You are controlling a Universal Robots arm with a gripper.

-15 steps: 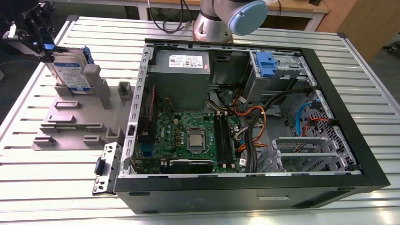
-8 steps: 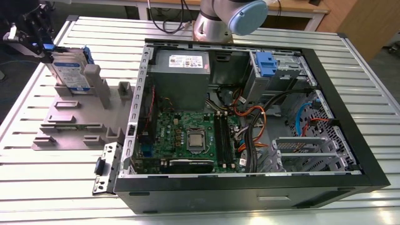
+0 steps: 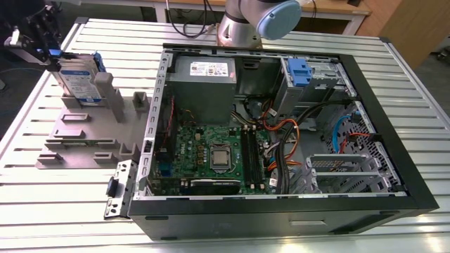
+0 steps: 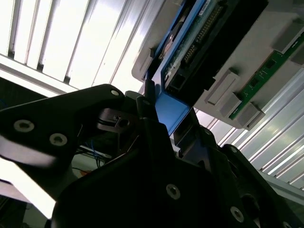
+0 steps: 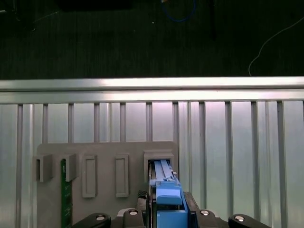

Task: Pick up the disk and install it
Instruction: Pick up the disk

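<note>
The disk (image 3: pixel 79 80) stands on edge in a slot of the grey holder (image 3: pixel 77 142) at the exterior view's left, on the slatted table beside the open computer case. It is silver with a white-and-blue label and a blue frame. My gripper (image 3: pixel 50 54) is at its top edge, shut on the blue frame. In the first wrist view the disk's blue frame (image 5: pixel 165 190) runs up from between my gripper's (image 5: pixel 166 211) black fingers into the holder's slot. In the second wrist view the disk's blue tab (image 4: pixel 172 112) sits clamped in the gripper (image 4: pixel 164 118).
The open computer case (image 3: pixel 393 79) takes up the middle of the table, with a grey power supply (image 3: pixel 204 71), a motherboard (image 3: pixel 214 150) and a blue clip (image 3: pixel 299 71) in a drive bay. A green memory module (image 5: pixel 63 190) stands in another holder slot. The arm's base (image 3: pixel 253 21) rises behind the case.
</note>
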